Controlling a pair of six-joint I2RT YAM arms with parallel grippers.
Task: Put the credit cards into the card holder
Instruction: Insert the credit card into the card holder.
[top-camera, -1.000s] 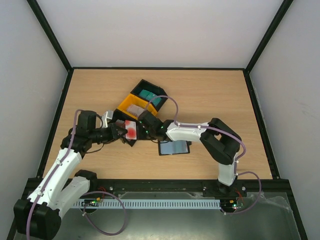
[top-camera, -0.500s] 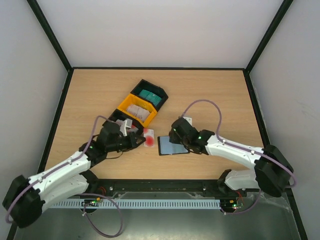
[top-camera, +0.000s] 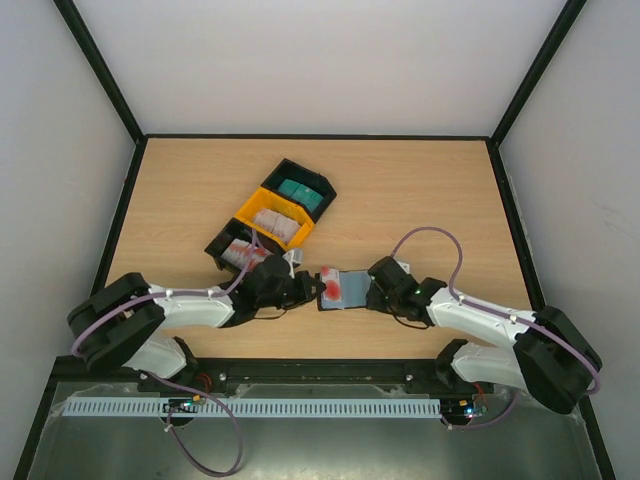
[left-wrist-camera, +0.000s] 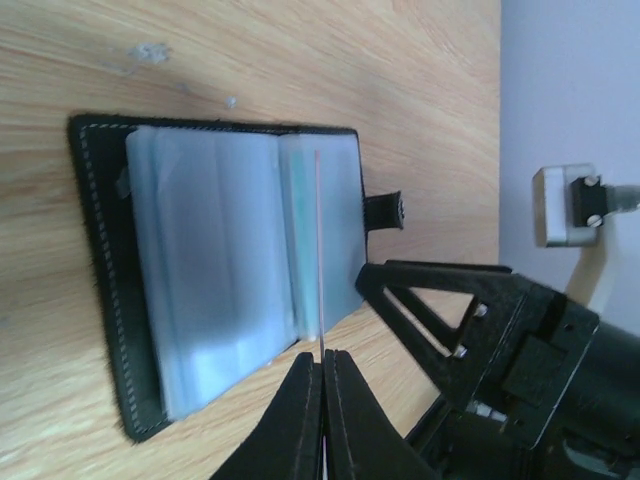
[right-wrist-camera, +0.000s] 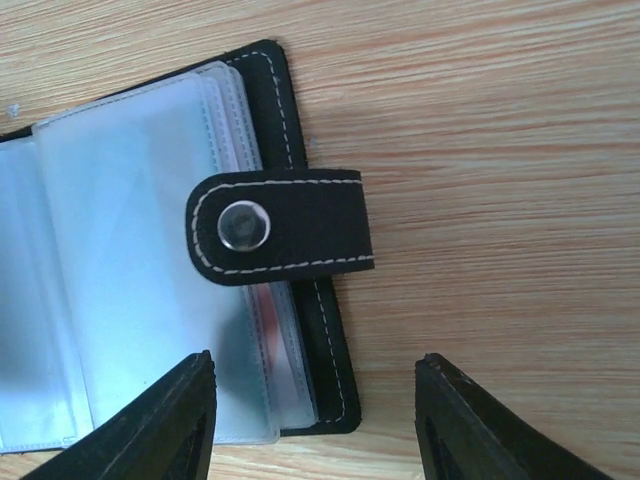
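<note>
While pinched, card (top-camera: 330, 287) points across card holder (top-camera: 357, 289)

1. Top view is bright and even, with soft light from overhead. The table (top-camera: 420, 190) only gets faint, fuzzy shadows, and the walls (top-camera: 330, 70) wash out near white.
2. On my left wrist cam, the card holder (left-wrist-camera: 100, 300) has a milky sheen on its clear sleeves. The card (left-wrist-camera: 319, 240) is a crisp thin line, but my left fingers (left-wrist-camera: 285, 430) are dark and blurry.
3. My right wrist cam is sharp on wood grain and stitching, with a small glint on the snap (right-wrist-camera: 244, 226). My right fingers (right-wrist-camera: 170, 425) are soft black blobs.
</note>
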